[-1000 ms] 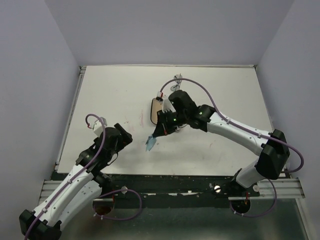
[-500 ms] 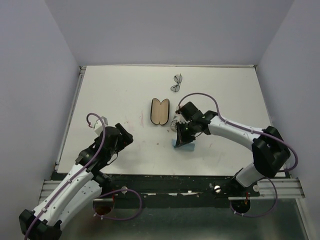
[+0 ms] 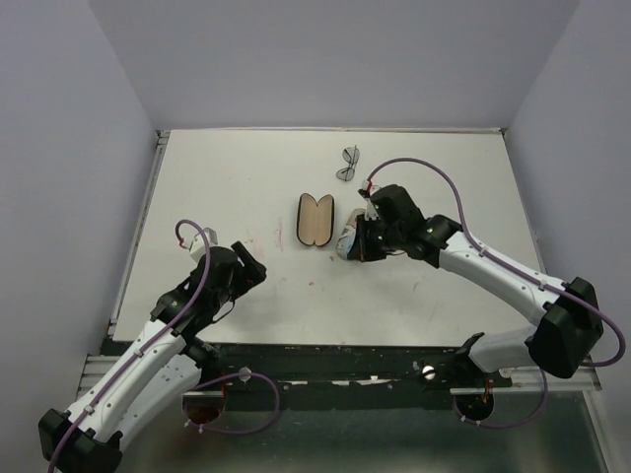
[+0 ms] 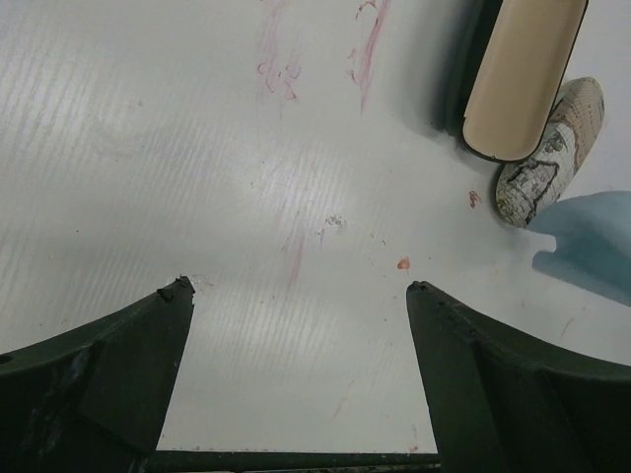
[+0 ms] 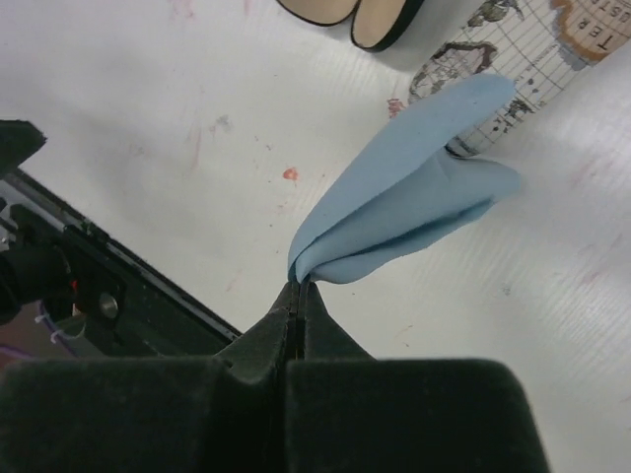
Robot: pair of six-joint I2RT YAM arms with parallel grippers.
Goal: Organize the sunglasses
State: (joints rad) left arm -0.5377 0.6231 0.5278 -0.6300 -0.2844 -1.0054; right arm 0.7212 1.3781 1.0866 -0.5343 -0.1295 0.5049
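Note:
One pair of sunglasses [image 3: 348, 164], thin dark frame with grey lenses, lies at the back of the table, apart from both grippers. My right gripper [image 5: 299, 283] is shut on a corner of a light blue cloth [image 5: 414, 202], which hangs folded over the table. In the top view this right gripper [image 3: 357, 244] is just right of the open black case [image 3: 315, 219] with its tan lining. My left gripper [image 4: 298, 288] stands open and holds nothing, low over bare table near the front left [image 3: 246, 268].
A map-printed pouch [image 5: 527, 44] lies by the case's right side, touching the cloth's far end; it also shows in the left wrist view [image 4: 552, 158] beside the case [image 4: 518, 79] and cloth [image 4: 592, 246]. Faint red marks dot the tabletop [image 4: 402, 263].
My right arm carried the blue cloth from in front of the case rightward, then back toward the pouch beside the case. The left arm has barely moved.

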